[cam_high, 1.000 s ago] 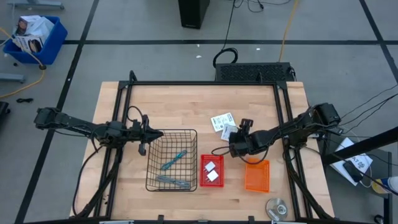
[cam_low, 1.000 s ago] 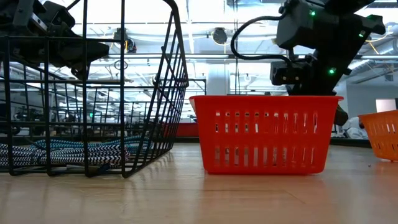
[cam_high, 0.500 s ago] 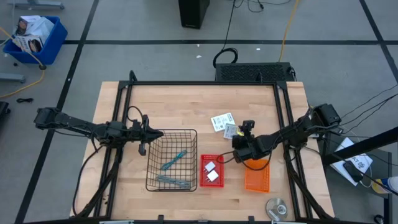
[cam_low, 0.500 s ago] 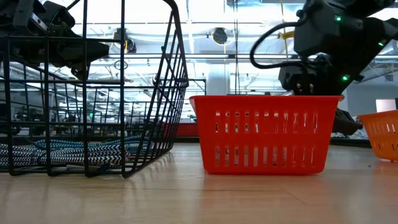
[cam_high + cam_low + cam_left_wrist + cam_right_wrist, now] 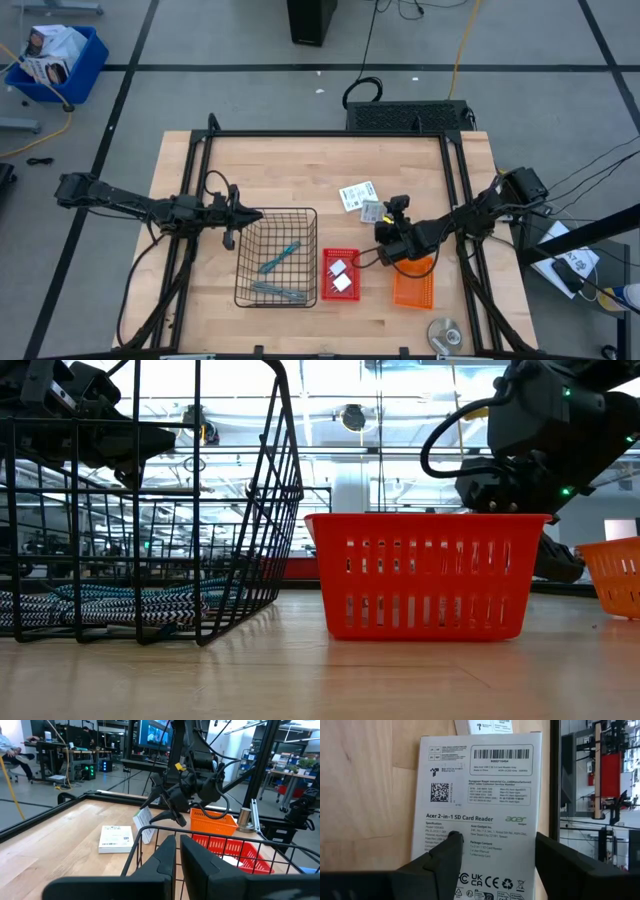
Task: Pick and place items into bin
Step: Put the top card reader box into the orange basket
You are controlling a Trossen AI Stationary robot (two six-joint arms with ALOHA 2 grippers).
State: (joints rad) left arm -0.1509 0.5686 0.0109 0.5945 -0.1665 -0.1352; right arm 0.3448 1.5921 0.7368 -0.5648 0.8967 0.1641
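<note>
My right gripper (image 5: 382, 222) is part open at a flat white card with green print (image 5: 480, 790), right of the table's middle and beyond the orange bin (image 5: 413, 283). A second card (image 5: 357, 193) lies flat just beyond it. The black wire basket (image 5: 276, 257) holds two bundles of teal and grey cord (image 5: 280, 255). The red bin (image 5: 339, 274) holds two white blocks (image 5: 340, 275). My left gripper (image 5: 179, 842) is shut and level at the basket's far left rim, holding nothing. My right gripper has the card at its near end (image 5: 495, 851), and one finger (image 5: 545, 855) lies along its long edge. The fingers slant down toward the table's far left. The card (image 5: 143, 827) is tipped up off the wood, its printed face toward the wrist. The fingers hide the contact itself.
A round silver disc (image 5: 446, 333) lies near the front right corner. The basket, red bin and orange bin stand in a row along the near half. Bare wood (image 5: 280, 170) stretches across the far left half. Black frame rails (image 5: 452, 170) border the table.
My right gripper has shifted a little toward the table's right and near edges, over the orange bin's far rim, and has rolled at the wrist, keeping the card with it.
</note>
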